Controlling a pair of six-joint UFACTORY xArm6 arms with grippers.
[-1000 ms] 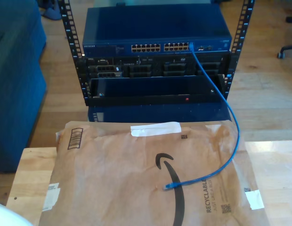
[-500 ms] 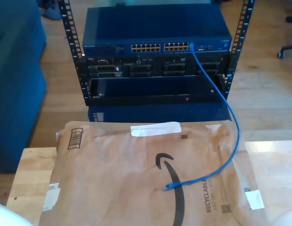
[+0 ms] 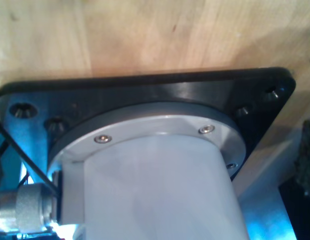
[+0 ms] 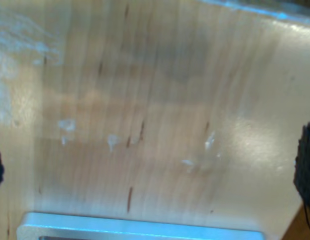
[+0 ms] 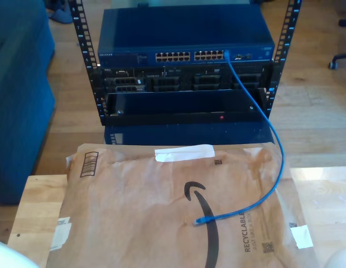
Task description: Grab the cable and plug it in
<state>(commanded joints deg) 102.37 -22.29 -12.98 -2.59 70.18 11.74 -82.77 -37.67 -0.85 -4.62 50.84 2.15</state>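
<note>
A wooden floor (image 5: 312, 117) runs under everything. A big blue couch (image 5: 19, 100) sits at the exterior view's left. A light wood table (image 5: 33, 212) is up front, and a chair wheel (image 5: 337, 60) shows far right

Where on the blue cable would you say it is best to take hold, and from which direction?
Probably just behind the free plug of the blue cable, from straight above: that end lies flat and loose on the brown paper mailer, while the other end sits in the switch.

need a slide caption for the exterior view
Blue network cable runs from the network switch in the rack to a loose plug on a brown paper mailer.
</note>
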